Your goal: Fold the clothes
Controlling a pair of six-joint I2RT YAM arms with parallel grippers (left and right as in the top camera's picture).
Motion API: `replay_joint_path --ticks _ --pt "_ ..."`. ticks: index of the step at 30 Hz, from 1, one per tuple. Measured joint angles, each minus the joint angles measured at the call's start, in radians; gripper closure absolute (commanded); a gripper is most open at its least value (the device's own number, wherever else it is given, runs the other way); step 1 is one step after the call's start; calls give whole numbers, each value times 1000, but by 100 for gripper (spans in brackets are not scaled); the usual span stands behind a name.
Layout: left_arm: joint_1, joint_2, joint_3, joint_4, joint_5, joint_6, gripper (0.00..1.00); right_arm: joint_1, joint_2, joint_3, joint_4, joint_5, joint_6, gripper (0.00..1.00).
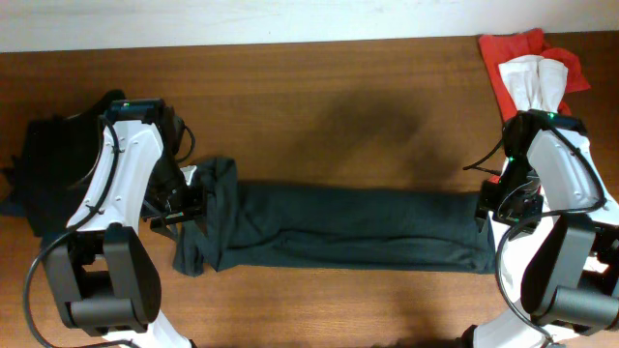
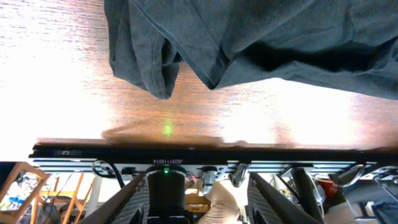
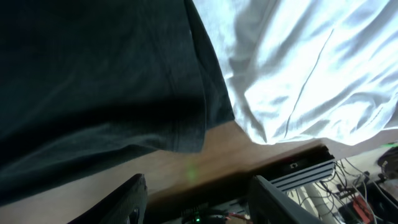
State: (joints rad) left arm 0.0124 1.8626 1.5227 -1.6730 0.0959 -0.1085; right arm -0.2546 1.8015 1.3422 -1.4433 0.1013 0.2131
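**Shirt.** The dark T-shirt (image 1: 348, 232) lies on the wooden table (image 1: 338, 106), folded into one long, narrow band. It runs crosswise between my two arms, nearer the front edge than the back. Its left end is bunched into rumpled folds. Its right end is squared off. No lettering shows on the upper face.

**Left.** My left gripper (image 2: 194, 196) sits at the bunched end of the band. Seen from the left wrist, the two fingers (image 2: 121, 200) stand well apart with nothing between them. The shirt's folded corner hangs clear of them, with bare wood in between. The jaws are parted and hold nothing.

**Right.** My right gripper (image 3: 202, 200) sits at the squared end. Seen from the right wrist, its fingers (image 3: 127, 202) are also spread, with no fabric in the gap. The shirt's hem lies just ahead of them, flat on the wood. The jaws are parted and hold nothing.

**Other items.**
- A white cloth (image 3: 311, 62) lies against the hem in the right-wrist view.
- A heap of black garments (image 1: 39, 179) sits at the far left, partly under my left arm.
- A red garment (image 1: 503, 53) lies at the back right corner with a white garment (image 1: 537, 79) on top of it. I cannot tell whether that one is the same white cloth.
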Motion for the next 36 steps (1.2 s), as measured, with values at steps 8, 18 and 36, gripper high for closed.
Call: replay_joint_path --ticks 8,18,36 --pt "0 0 47 139 51 0 48 1 0 0 118 -171 -58 48" --pt "-51 0 94 448 82 14 49 51 5 -74 247 -273 -104 48" --pt "-106 166 83 517 -31 25 100 54 19 -150 321 -280 -108 48"
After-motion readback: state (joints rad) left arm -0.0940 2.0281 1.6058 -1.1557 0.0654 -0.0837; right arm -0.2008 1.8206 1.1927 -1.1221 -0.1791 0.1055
